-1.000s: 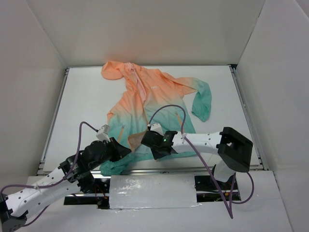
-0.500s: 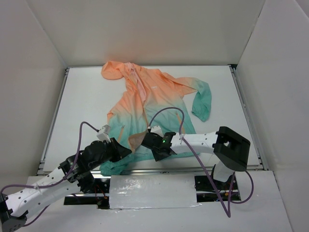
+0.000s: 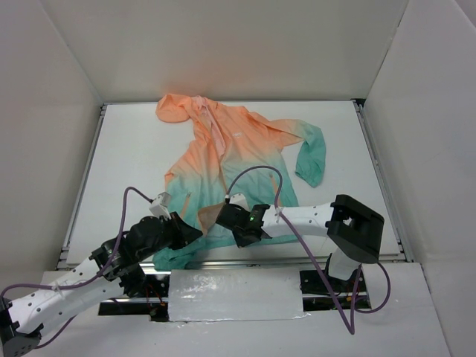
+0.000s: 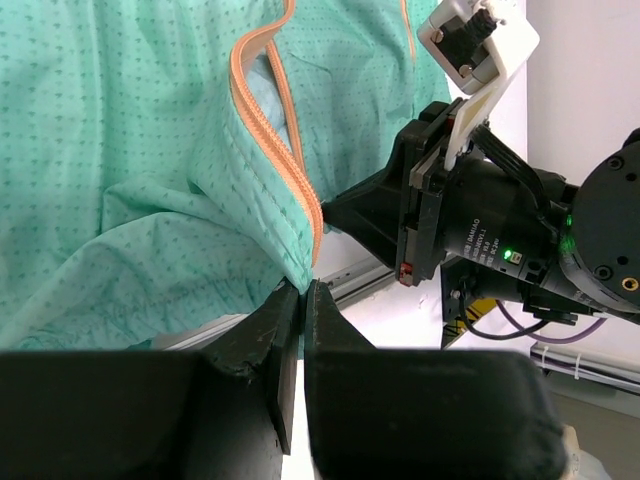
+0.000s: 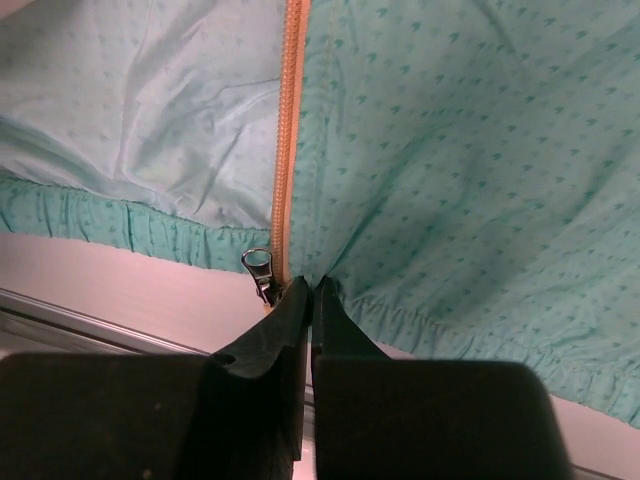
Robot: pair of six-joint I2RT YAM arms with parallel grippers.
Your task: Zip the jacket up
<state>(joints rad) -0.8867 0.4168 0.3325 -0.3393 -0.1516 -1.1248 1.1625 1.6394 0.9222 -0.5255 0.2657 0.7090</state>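
The jacket (image 3: 223, 152) lies spread on the white table, peach-orange hood at the far end, teal hem near the arms. My left gripper (image 4: 303, 290) is shut on the teal hem corner (image 4: 285, 255), just below the end of the orange zipper tape (image 4: 290, 160). My right gripper (image 5: 312, 288) is shut on the jacket's hem (image 5: 420, 315) right beside the zipper (image 5: 290, 120); the metal zipper pull (image 5: 259, 268) hangs just left of its fingers. In the top view the left gripper (image 3: 187, 230) and right gripper (image 3: 221, 216) sit close together at the hem.
The table's near edge with a metal rail (image 3: 245, 262) runs just below both grippers. White walls enclose the table on three sides. The right arm's wrist and camera (image 4: 480, 200) sit close in front of the left gripper.
The right arm has lowered slightly at the hem. The left arm has barely moved. The left gripper stays shut on the fabric; the right gripper has just closed on it.
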